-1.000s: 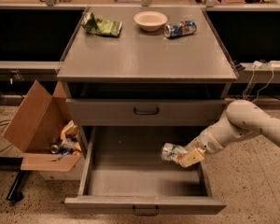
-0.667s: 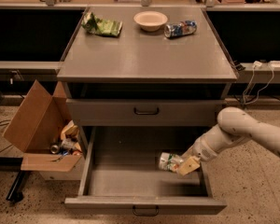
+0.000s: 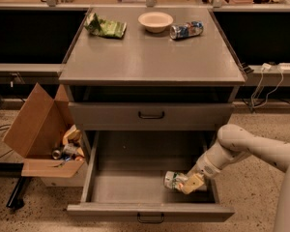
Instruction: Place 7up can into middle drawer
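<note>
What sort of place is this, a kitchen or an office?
Probably a robot test lab, not a home: a bare metal cabinet, a cardboard box of scrap, trailing cables. The gripper holds a 7up can inside the open drawer.

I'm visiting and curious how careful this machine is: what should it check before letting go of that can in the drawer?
1. The middle drawer is pulled open: ok.
2. The upper drawer is shut, out of the way: ok.
3. The gripper holds the 7up can, low at the drawer's right front: ok.
4. The can lies inside the drawer's walls: ok.
5. The can touches the drawer floor: cannot tell.
</note>
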You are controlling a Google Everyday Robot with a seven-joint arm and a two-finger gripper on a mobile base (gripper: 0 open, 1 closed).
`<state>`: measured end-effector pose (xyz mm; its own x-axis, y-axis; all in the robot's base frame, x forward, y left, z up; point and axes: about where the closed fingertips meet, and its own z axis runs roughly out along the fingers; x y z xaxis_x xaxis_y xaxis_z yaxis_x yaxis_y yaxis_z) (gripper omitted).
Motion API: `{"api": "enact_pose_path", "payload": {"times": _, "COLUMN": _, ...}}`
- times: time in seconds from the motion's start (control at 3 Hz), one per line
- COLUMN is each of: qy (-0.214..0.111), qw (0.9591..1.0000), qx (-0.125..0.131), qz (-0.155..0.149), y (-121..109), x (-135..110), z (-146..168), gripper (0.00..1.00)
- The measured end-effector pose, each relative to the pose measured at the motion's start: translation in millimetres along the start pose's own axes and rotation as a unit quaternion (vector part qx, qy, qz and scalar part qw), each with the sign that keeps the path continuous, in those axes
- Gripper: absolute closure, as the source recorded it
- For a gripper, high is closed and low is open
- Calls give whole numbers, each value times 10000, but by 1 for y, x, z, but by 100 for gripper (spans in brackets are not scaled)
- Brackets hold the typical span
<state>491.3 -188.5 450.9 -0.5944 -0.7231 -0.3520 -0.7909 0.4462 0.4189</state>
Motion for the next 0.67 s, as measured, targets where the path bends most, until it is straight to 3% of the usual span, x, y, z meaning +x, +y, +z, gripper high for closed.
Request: {"api": "enact_pose_path", "payload": {"times": 0.67, "qy": -123, "qw": 9999, "qx": -20, "qz": 48, "y": -9, "x": 9, "z": 5, "gripper": 40}}
